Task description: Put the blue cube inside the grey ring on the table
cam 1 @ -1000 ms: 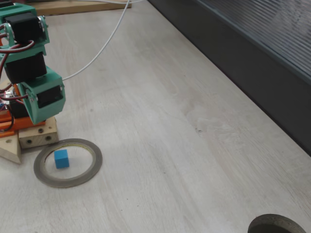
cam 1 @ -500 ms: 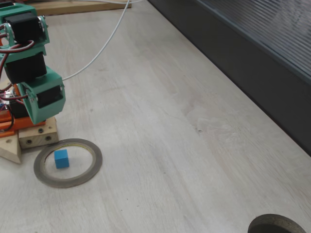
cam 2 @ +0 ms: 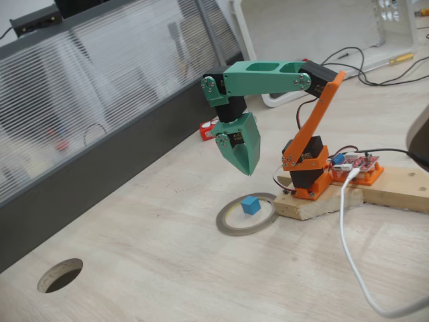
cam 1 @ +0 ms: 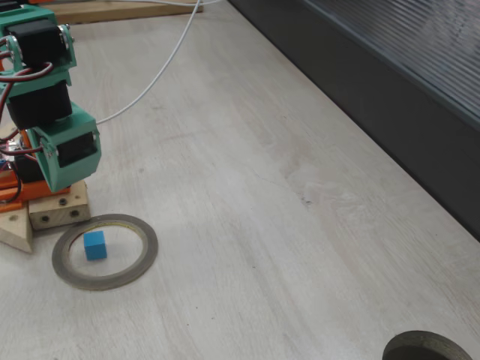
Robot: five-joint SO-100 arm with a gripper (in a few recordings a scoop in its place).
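The blue cube (cam 1: 94,245) (cam 2: 251,204) lies flat on the table (cam 1: 247,202) (cam 2: 167,268) inside the grey ring (cam 1: 139,266) (cam 2: 228,227), apart from the rim in both fixed views. My green gripper (cam 2: 249,169) hangs point-down above the ring's far side, clear of the cube, with its jaws together and nothing between them. In a fixed view the green arm body (cam 1: 52,105) rises at the left edge, just behind the ring.
The arm's wooden base block (cam 1: 56,210) (cam 2: 348,194) almost touches the ring. A white cable (cam 1: 161,67) (cam 2: 348,248) trails over the table. A dark ribbed panel (cam 1: 390,82) (cam 2: 100,168) borders the table. A round hole (cam 1: 427,349) (cam 2: 60,275) sits near the table edge.
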